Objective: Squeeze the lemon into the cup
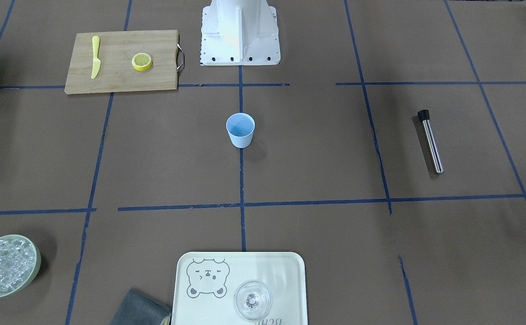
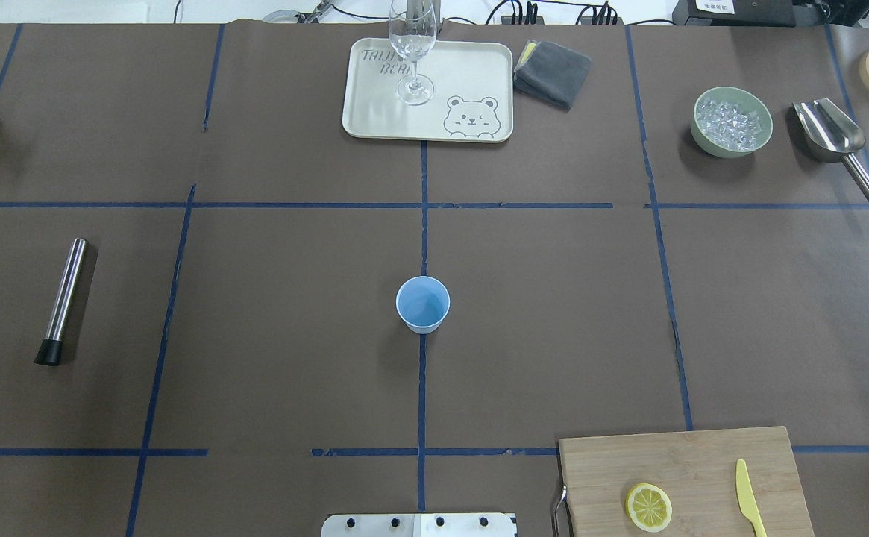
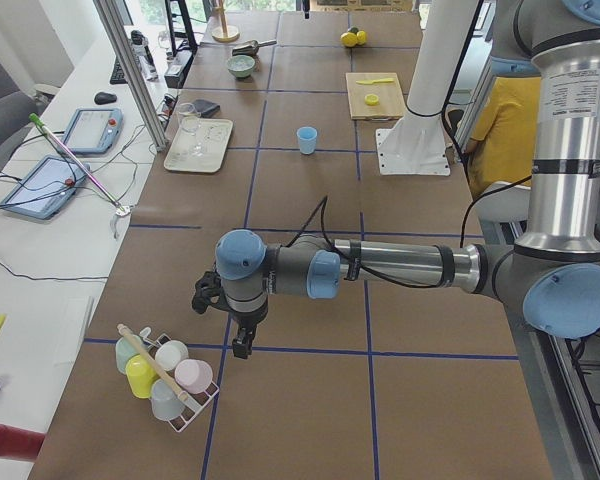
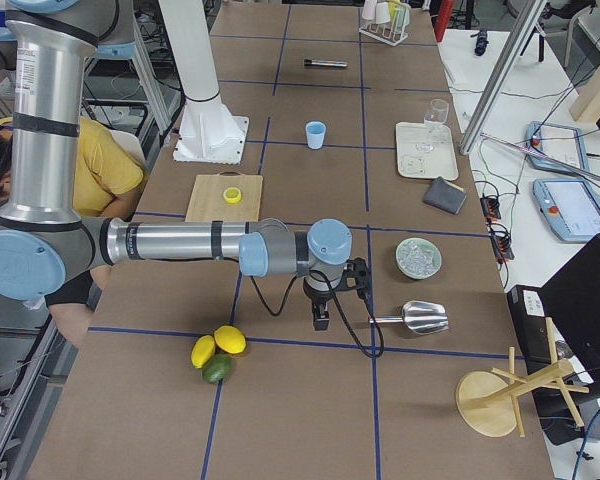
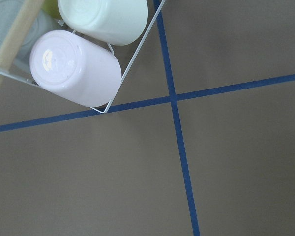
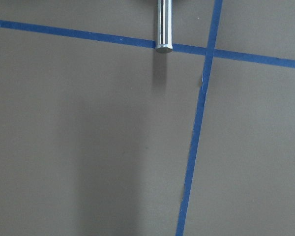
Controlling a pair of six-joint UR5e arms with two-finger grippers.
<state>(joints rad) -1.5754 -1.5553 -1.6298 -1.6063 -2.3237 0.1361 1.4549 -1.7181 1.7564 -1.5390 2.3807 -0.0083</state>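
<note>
The lemon slice (image 1: 141, 61) lies flat on a wooden cutting board (image 1: 118, 74), and it also shows in the overhead view (image 2: 648, 507). The light-blue cup (image 1: 240, 130) stands upright at the table's middle (image 2: 422, 303). My left gripper (image 3: 240, 345) hangs over the table's left end beside a rack of cups, far from both. My right gripper (image 4: 320, 320) hangs over the right end near the scoop. Both grippers show only in the side views, so I cannot tell whether they are open or shut. Neither wrist view shows fingers.
A yellow knife (image 2: 749, 507) lies on the board. A tray (image 2: 374, 119) holds a clear glass (image 2: 412, 45). Also on the table are a bowl of ice (image 2: 731, 121), a metal scoop (image 2: 833, 142), a grey cloth (image 2: 551, 72), a steel muddler (image 2: 63, 298), a cup rack (image 3: 165, 380) and whole fruit (image 4: 218, 352).
</note>
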